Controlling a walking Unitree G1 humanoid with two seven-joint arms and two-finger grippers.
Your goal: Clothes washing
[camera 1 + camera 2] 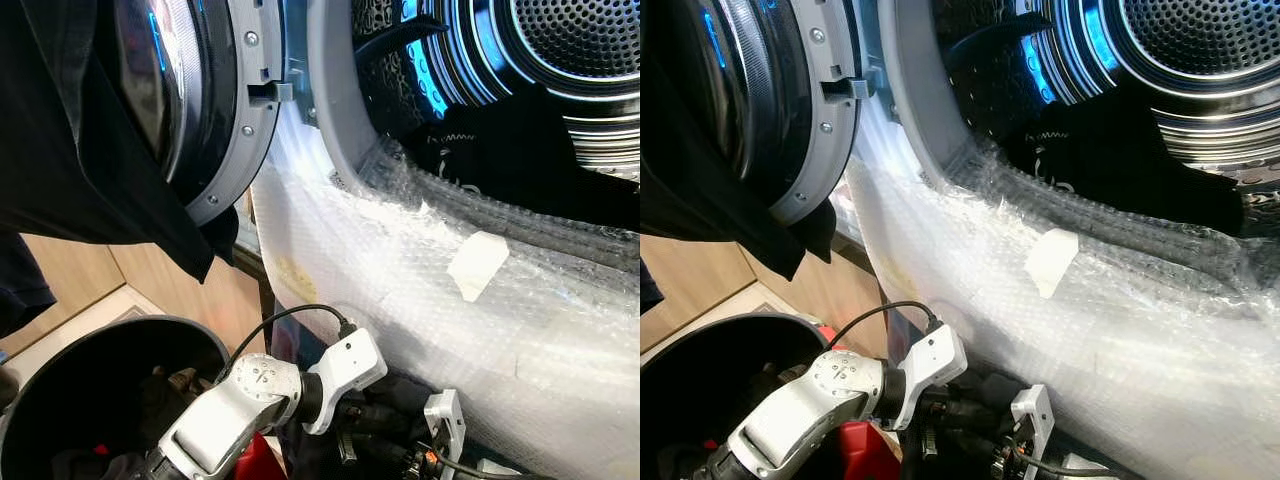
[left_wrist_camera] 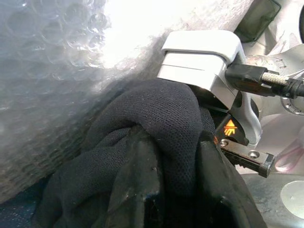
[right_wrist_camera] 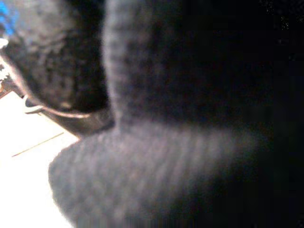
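Left gripper [image 2: 166,190]: black fingers [image 2: 140,185] closed on a bunched black garment [image 2: 156,118], low against the bubble wrap [image 1: 420,290] covering the washing machine front, beside the right wrist housing [image 2: 204,57]. Right gripper: cannot tell its state; its camera sees blurred dark cloth [image 3: 166,142]. More black clothing [image 1: 520,160] lies inside the drum [image 1: 560,60]; another dark piece [image 1: 90,150] hangs over the open door [image 1: 230,110], above a black basket [image 1: 100,390].

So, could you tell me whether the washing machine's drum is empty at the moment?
No, a black garment already lies inside the drum, resting along its lower front edge behind the bubble-wrapped rim.
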